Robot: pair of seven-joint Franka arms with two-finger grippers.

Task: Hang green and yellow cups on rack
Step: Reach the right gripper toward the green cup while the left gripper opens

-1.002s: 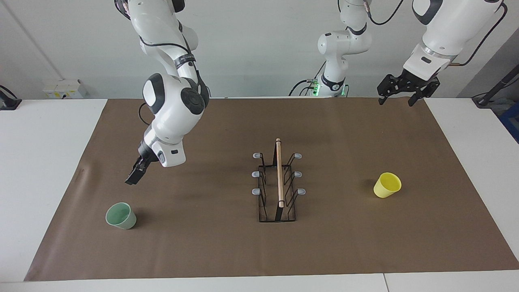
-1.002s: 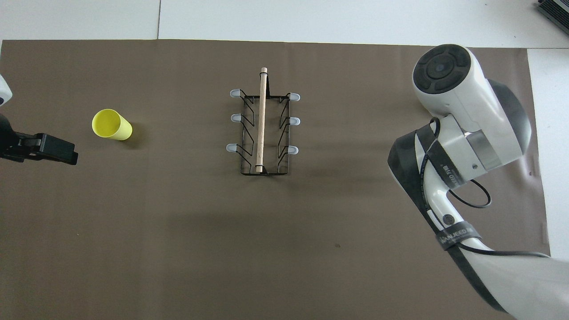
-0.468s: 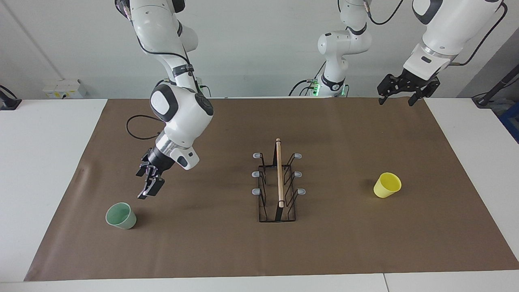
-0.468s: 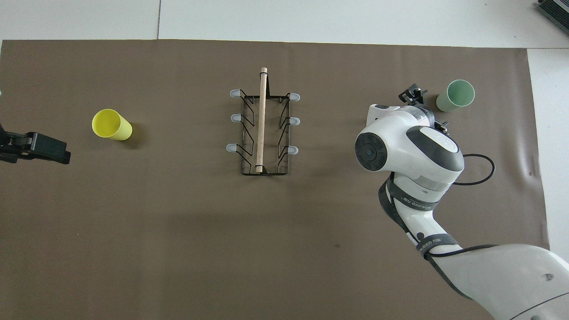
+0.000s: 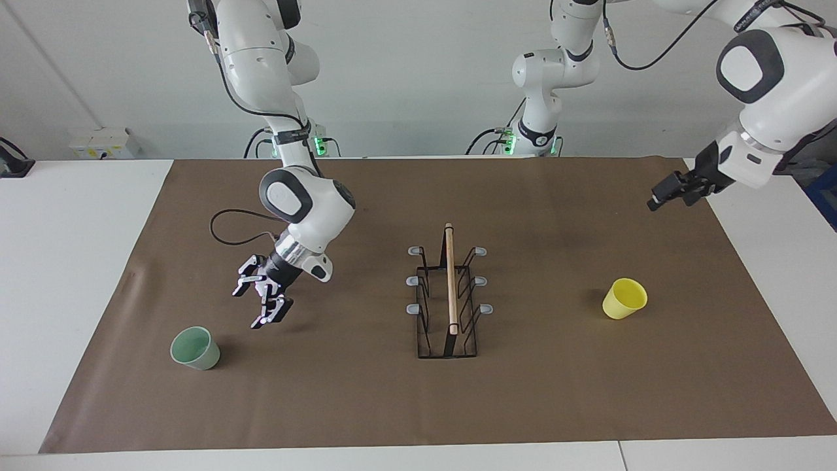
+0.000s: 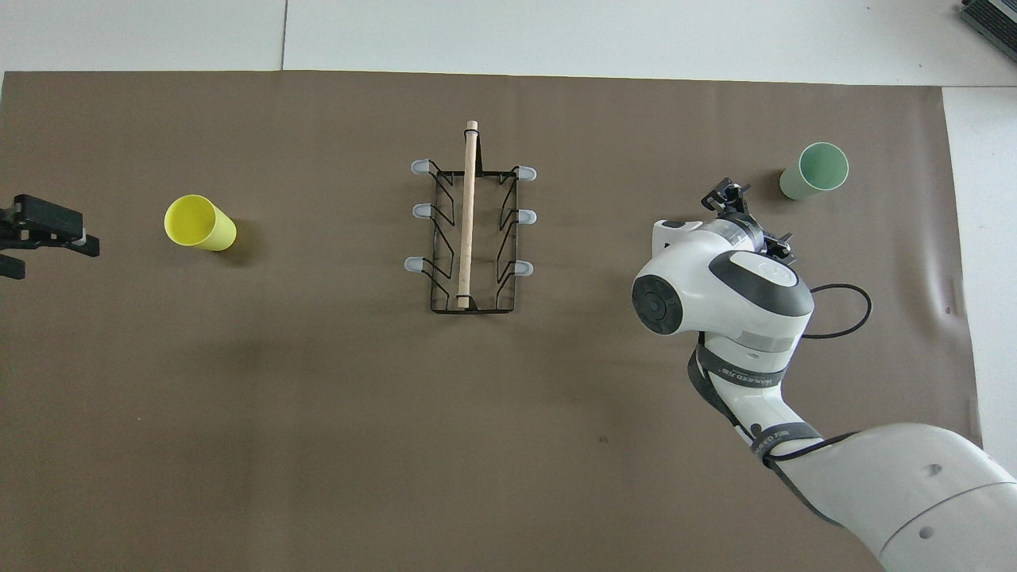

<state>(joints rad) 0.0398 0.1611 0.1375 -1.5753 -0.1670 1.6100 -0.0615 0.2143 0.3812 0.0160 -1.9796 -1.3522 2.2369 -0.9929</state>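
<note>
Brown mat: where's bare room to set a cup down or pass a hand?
Widest free patch: the mat between the rack and the robots' edge. Also bare: the strips between rack and yellow cup, and between rack and green cup, though the open right gripper hangs over that one. The open left gripper hangs over the mat's side edge.

Bright, even overhead light, sharp focus, soft faint shadows on the matte brown paper mat [image 5: 366, 405].
</note>
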